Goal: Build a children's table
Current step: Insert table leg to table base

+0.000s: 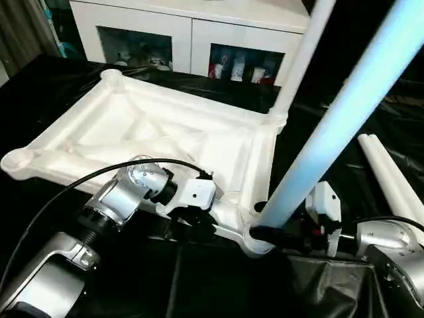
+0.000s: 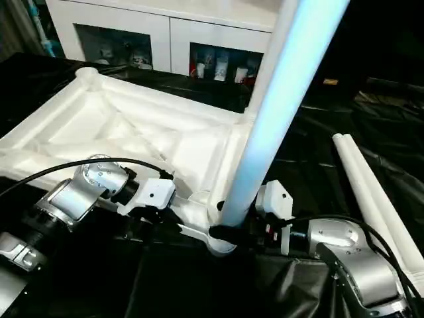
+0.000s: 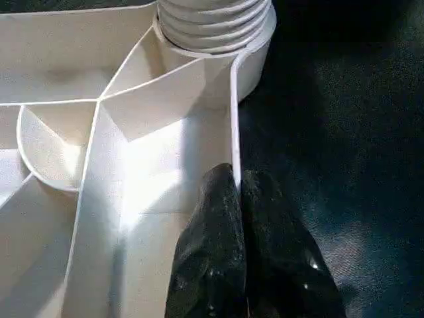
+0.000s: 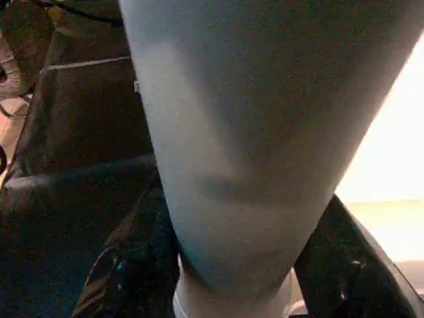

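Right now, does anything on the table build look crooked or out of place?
Yes. The near leg, held low by the right gripper at the near corner socket, leans well off upright, while the far leg in its socket looks closer to vertical. It does not look squarely seated. Two legs lie loose on the black cloth.

The black-draped surface (image 1: 59, 86) is mostly taken up by the upturned white ribbed plastic table top (image 1: 152, 132). A white tube leg (image 1: 298, 63) stands upright at its far right corner socket; a second (image 1: 344, 112) slants up from the near right socket, clasped by the right hand (image 1: 278, 235). Two loose white tube legs (image 2: 371, 192) lie near the surface's right edge, open black cloth between them and the top. A white glass-doored cabinet (image 1: 192, 26) blocks the far edge.
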Available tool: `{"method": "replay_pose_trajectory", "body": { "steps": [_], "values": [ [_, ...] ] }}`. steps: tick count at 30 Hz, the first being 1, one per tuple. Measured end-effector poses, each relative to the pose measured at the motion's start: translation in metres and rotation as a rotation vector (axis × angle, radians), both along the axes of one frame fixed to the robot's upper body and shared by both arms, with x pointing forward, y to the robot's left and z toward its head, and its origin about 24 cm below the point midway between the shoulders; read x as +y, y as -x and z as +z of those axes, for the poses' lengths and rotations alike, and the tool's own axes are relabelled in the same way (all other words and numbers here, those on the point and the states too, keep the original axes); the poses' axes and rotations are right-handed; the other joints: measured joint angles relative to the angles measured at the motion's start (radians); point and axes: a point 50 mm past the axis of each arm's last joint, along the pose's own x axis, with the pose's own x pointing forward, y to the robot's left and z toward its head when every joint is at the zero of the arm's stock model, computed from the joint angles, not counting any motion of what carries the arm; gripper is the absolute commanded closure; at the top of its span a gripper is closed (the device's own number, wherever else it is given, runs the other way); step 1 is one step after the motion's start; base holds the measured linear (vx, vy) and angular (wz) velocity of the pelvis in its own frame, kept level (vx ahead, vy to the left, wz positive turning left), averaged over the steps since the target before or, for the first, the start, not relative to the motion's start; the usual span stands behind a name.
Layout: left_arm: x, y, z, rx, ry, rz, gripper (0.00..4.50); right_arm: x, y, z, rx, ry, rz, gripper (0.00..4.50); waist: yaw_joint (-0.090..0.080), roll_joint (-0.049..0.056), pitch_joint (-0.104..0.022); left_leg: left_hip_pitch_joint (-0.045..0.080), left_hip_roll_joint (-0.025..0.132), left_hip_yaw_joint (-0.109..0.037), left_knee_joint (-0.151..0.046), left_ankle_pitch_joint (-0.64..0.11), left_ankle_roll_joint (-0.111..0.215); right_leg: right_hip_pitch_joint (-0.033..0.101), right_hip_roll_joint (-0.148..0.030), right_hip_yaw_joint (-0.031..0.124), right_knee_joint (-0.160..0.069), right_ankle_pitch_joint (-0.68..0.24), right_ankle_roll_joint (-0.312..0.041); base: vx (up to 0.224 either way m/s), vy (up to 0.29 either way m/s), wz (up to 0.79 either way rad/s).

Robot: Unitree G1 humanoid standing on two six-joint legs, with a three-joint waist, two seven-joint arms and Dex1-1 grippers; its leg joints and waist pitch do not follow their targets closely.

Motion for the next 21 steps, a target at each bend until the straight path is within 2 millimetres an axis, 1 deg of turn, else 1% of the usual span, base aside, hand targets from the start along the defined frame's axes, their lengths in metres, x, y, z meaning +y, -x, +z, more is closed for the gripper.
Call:
{"method": "replay_pose_trajectory", "body": {
  "steps": [6,16,21],
  "values": [
    [0.0026,-0.0003,-0.0003,0.003,-0.006,0.01,4.5,0.0027,-0.001,-0.003,-0.003,-0.025,-0.01,2.65,-0.006,0.0,0.0,0.003,0.0,0.0,-0.001,-0.001,-0.002,0.0,0.0,0.0,0.0,-0.004,0.006,0.0,0.0,0.0],
    [0.0049,0.0005,-0.0012,0.006,0.005,0.016,4.5,0.0038,0.0,-0.0044,-0.011,-0.037,-0.012,2.65,-0.007,0.0,-0.001,0.004,0.0,0.0,-0.003,-0.002,-0.003,0.002,0.0,0.0,0.0,-0.003,0.005,0.0,0.0,0.0],
    [0.0067,-0.0001,-0.0015,0.012,0.0,0.032,4.5,0.0078,-0.0028,-0.0103,-0.019,-0.08,-0.052,2.65,-0.01,-0.001,-0.002,0.005,0.0,0.0,-0.003,-0.002,-0.003,0.002,0.0,0.0,0.0,-0.003,0.005,0.0,0.0,0.0]
  ]
}}
